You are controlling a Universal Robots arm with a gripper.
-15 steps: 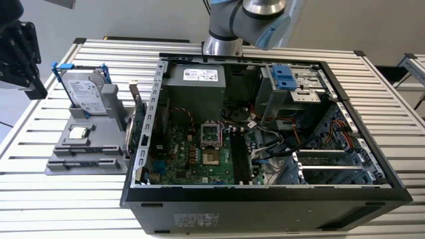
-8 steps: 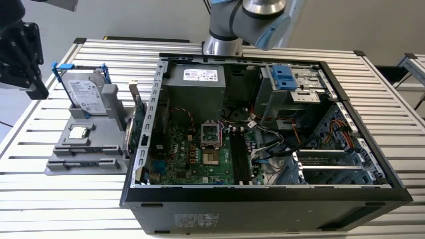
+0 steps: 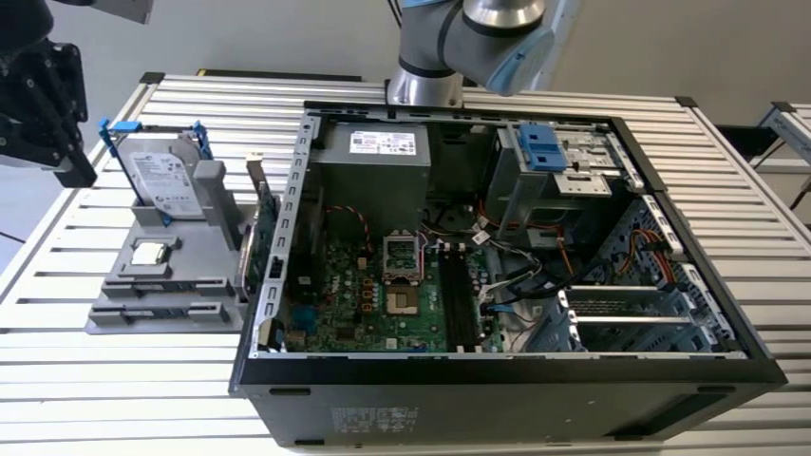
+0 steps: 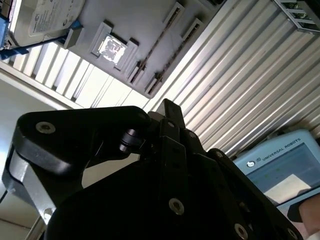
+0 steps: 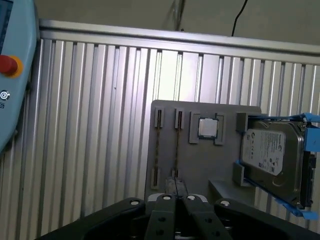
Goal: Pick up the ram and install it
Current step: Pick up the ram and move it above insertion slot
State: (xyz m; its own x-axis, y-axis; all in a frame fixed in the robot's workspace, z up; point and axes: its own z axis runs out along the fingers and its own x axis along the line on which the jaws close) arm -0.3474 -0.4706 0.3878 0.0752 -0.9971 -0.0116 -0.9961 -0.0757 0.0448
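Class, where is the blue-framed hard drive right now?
In the exterior view the hard drive stands on edge at the grey holder's far end, on the exterior view's left of the open computer case.

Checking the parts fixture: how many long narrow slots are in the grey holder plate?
2. Both lie side by side in the flat grey holder plate, beside the square silver chip: the nearer slot and the farther slot.
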